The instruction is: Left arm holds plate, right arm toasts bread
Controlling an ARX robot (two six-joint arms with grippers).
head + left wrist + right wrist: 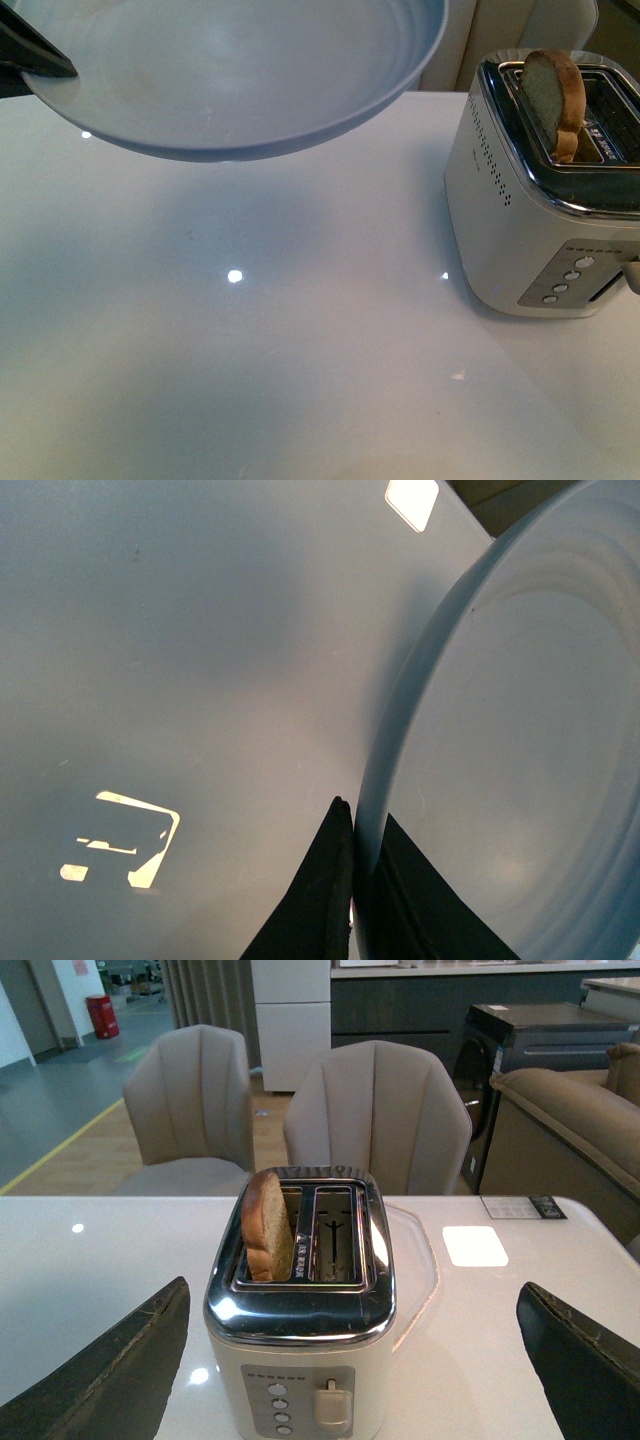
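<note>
Right now our left claw (362, 825) pinches the rim of the plate (240, 70), holding it in the air above the far left part of the surface (300, 380). Our right claw (352, 1290) is spread wide and faces the toaster (300, 1360), which stands by the surface's right edge. The bread (268, 1225) stands upright in the slot nearer the plate, top poking out, straight ahead of the right claw. Its broad faces turn toward the fingers, so we judge that arm better placed.
</note>
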